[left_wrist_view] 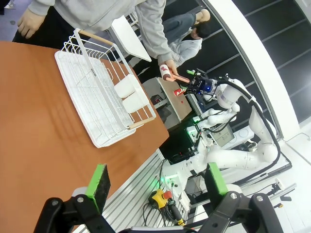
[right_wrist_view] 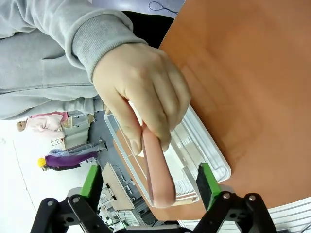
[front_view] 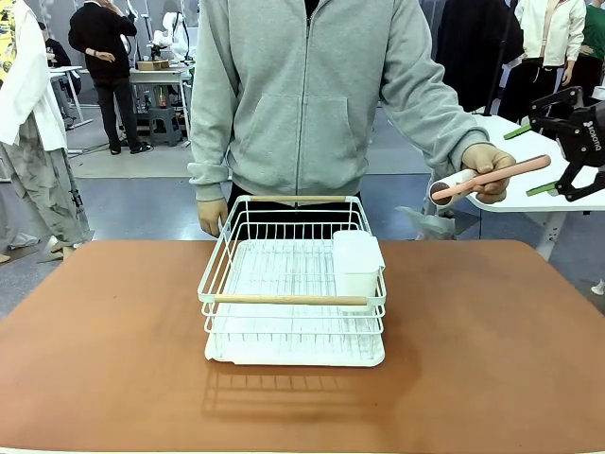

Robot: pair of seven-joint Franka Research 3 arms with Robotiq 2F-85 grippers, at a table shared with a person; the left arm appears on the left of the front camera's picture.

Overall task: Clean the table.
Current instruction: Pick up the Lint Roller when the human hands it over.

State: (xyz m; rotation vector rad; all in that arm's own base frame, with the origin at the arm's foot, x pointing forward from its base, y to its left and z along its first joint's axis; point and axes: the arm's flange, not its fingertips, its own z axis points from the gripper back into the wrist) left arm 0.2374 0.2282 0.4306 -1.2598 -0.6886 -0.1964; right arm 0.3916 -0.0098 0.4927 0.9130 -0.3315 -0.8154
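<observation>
Front view: a person's hand (front_view: 490, 163) holds out a pink-handled roller (front_view: 520, 170) to the right pincer (front_view: 529, 160), jaws wide, past the brown surface (front_view: 113, 359) bearing a dish rack (front_view: 293, 284); left wrist view: left pincer (left_wrist_view: 156, 178) gapes empty; right wrist view: handle (right_wrist_view: 156, 170) between spread pads (right_wrist_view: 92, 180), ungripped; cleaning apparently not begun.

The table (front_view: 492, 359) under the dish rack (front_view: 213, 274) is a plain matte reddish-brown, no pattern at all. The rack's a white wire grid with pale wood handles (front_view: 291, 300) and a plain white cup (front_view: 357, 257) inside. Behind the rack there's a grey hoodie (front_view: 302, 95) and a pink roller handle (front_view: 501, 176). The right gripper (front_view: 529, 161) is black with green pads (right_wrist_view: 92, 180).
</observation>
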